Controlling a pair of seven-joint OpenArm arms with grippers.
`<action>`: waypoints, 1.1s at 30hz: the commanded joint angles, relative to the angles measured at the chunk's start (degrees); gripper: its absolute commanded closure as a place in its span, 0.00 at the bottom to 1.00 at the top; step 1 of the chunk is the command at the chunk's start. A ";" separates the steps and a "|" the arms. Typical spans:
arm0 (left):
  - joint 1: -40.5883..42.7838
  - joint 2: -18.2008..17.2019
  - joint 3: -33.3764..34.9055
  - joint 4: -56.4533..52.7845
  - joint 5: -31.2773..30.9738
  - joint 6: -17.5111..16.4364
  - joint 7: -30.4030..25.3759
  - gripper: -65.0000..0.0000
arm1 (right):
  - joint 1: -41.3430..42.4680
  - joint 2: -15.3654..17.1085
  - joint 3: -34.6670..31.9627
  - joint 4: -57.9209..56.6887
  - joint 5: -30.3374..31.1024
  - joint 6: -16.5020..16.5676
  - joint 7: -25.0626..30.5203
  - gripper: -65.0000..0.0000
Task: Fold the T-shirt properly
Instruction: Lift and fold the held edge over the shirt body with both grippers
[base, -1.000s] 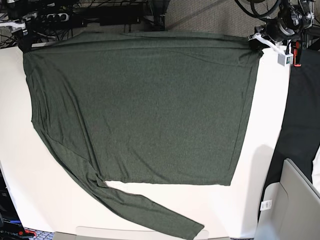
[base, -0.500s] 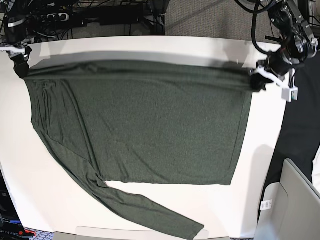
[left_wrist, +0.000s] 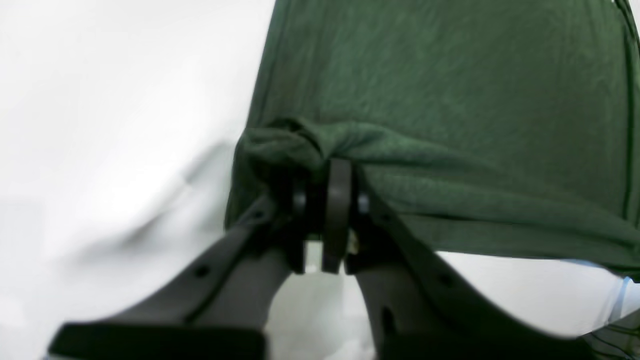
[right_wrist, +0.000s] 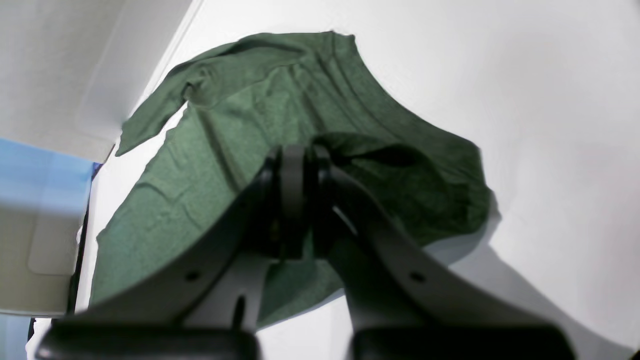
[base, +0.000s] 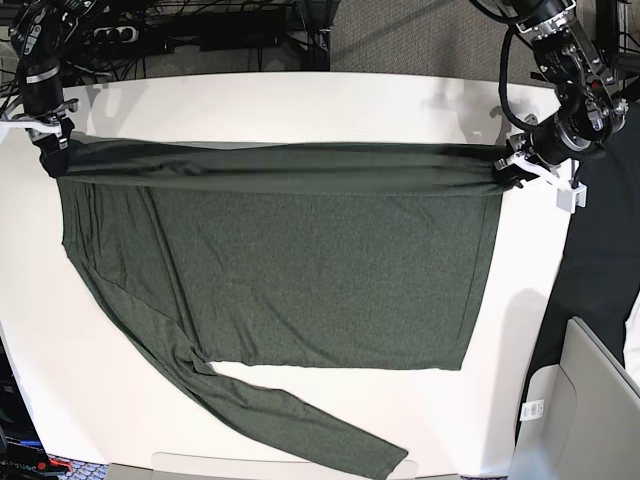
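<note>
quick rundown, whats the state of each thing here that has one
T-shirt: mostly flat on the table, top edge lifted and stretched between both tools, partly folded over the body
long sleeve: lying loose, trailing toward the table's near edge
left tool: shut on the shirt's corner
right tool: shut on the opposite corner, fabric bunched around it
white table: bare strip showing behind the shirt
</note>
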 joint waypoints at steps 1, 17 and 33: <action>-0.70 -0.89 -0.29 1.12 -0.75 0.49 -0.16 0.88 | 0.39 0.90 0.48 0.85 0.64 0.68 1.69 0.96; -3.08 -1.24 1.29 2.35 -1.02 4.98 0.45 0.82 | 5.93 0.72 0.48 -1.26 0.81 0.60 1.60 0.78; 2.11 -1.33 0.85 5.60 -0.93 5.06 2.65 0.60 | -4.18 0.99 0.48 4.28 9.60 1.04 1.16 0.78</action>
